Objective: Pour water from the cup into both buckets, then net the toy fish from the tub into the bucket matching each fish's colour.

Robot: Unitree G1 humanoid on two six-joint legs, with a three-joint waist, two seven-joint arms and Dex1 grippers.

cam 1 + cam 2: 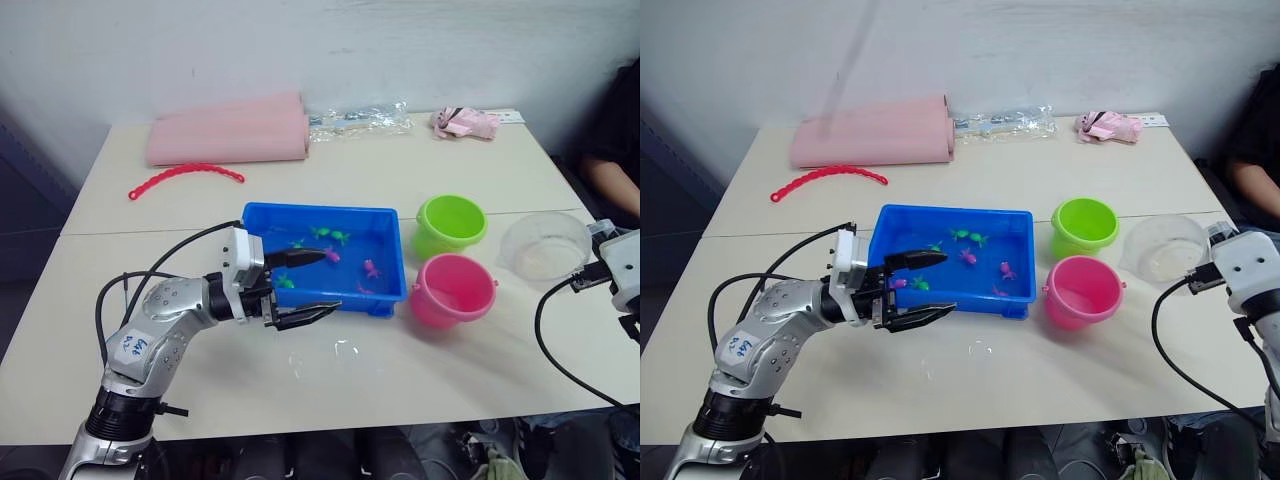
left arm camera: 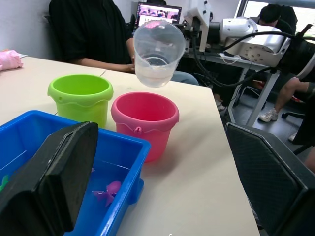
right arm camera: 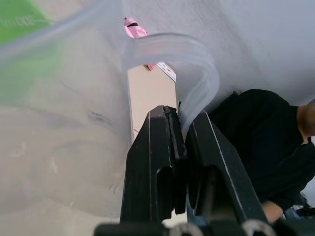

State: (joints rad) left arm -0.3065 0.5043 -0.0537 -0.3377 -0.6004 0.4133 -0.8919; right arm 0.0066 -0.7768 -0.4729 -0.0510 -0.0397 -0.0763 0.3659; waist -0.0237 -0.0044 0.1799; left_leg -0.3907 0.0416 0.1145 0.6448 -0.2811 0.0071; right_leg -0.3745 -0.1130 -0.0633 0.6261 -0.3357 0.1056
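Right wrist view showed the right claw [image 3: 179, 130] clamped on the cup [image 1: 545, 247] handle, cup held just right of the pink bucket [image 1: 452, 290]. Left claw [image 1: 305, 285] gaped empty at the tub [image 1: 322, 214] near edge.

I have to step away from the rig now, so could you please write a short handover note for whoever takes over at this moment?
Left gripper: open and empty, at the near left corner of the tub.
Right gripper: shut on the handle of the cup, held in the air to the right of the buckets, roughly upright, a little water in it.
Green bucket and pink bucket stand just right of the tub, green farther back.
Green and pink toy fish all lie in the tub's water.
Done: cup picked up. I cannot tell whether either bucket holds water.
Left: pouring, then netting each fish by colour.
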